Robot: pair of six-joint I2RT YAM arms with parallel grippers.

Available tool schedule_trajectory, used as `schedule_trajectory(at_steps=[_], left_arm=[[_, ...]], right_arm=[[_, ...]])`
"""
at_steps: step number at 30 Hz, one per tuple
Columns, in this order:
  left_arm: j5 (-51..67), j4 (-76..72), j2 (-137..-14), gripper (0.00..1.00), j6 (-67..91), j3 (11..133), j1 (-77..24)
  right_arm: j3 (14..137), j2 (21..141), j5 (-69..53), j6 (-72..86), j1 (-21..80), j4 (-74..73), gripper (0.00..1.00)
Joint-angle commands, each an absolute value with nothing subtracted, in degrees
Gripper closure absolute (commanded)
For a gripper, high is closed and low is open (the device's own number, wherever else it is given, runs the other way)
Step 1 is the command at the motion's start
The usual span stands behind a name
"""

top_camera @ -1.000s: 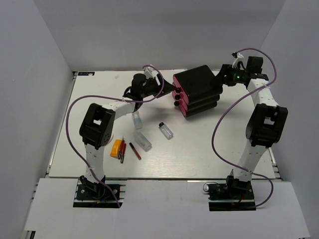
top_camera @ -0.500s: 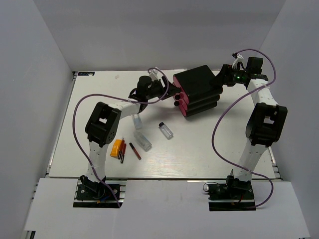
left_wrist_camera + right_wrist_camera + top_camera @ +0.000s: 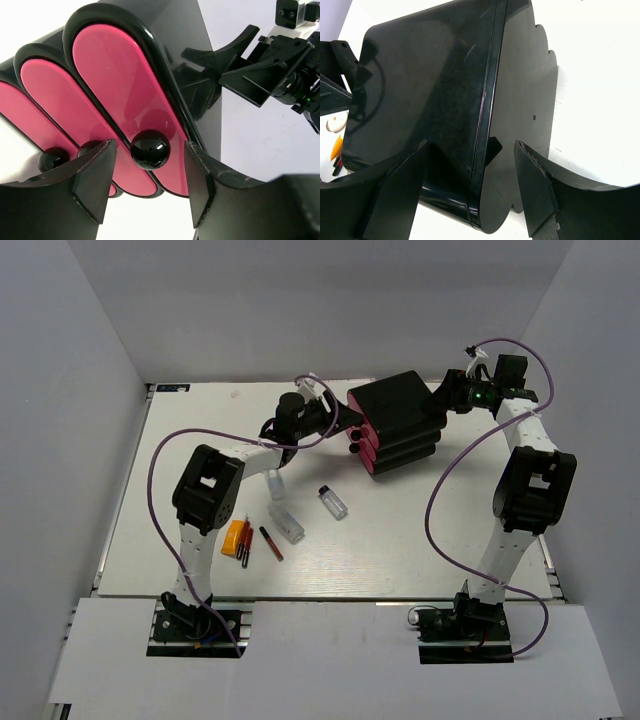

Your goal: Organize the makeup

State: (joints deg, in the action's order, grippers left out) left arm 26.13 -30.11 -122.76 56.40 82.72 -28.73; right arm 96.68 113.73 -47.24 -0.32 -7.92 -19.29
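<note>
setting: a white table (image 3: 180, 460) boxed in by pale grey walls, with both arms stretched to its far side.
box: a black box with pink drawers (image 3: 400, 410) sits skewed at the back; in the left wrist view all three drawer fronts look closed.
left gripper (image 3: 148, 147): jaws apart, straddling the round black knob (image 3: 149, 149) of the top drawer, with a gap showing on each side.
right gripper (image 3: 471, 145): jaws apart astride the box's rear edge, seemingly to steady it; whether either finger presses on it cannot be told.
makeup: loose on the table, well apart from the drawers: an orange tube (image 3: 235, 537) beside a red pencil (image 3: 247, 545) and a dark pencil (image 3: 271, 543), plus three clear bottles (image 3: 288, 523) near the left arm.
done: by the look of it, nothing is stowed.
left: a drawer to open, then every piece to carry over.
hidden: the drawer insides; the lower knobs sit partly behind the left finger; the white-tan piece is too small to pick out from above.
</note>
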Motion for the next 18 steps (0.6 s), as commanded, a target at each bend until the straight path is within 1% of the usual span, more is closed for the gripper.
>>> schedule_trajectory(at_steps=[1, 3, 12, 14, 15, 16, 18], left_arm=[[25.2, -31.4, -123.4, 0.35, 56.2, 83.7, -29.4], [25.2, -31.6, -123.8, 0.37, 56.3, 83.7, -29.4], [24.6, -33.0, -124.8, 0.37, 57.0, 83.9, -29.4], [24.5, -33.4, -124.9, 0.39, 57.4, 83.9, -29.4], [24.4, -34.0, -125.0, 0.41, 57.4, 83.8, -29.4], [24.4, -34.2, -125.1, 0.48, 57.5, 83.8, -29.4], [24.4, -35.1, -125.1, 0.57, 57.7, 83.4, -29.4]], right_arm=[[96.0, 114.4, -47.5, -0.7, -8.1, -19.0, 0.26], [95.8, 114.4, -47.5, -0.7, -8.1, -19.0, 0.26], [95.5, 114.4, -47.3, -1.0, -8.2, -19.2, 0.28], [95.4, 114.3, -47.2, -1.1, -8.0, -19.2, 0.28], [95.4, 114.3, -47.2, -1.1, -8.0, -19.2, 0.29], [95.4, 114.3, -47.1, -1.1, -8.0, -19.2, 0.30], [95.4, 114.3, -46.9, -1.2, -8.0, -19.2, 0.31]])
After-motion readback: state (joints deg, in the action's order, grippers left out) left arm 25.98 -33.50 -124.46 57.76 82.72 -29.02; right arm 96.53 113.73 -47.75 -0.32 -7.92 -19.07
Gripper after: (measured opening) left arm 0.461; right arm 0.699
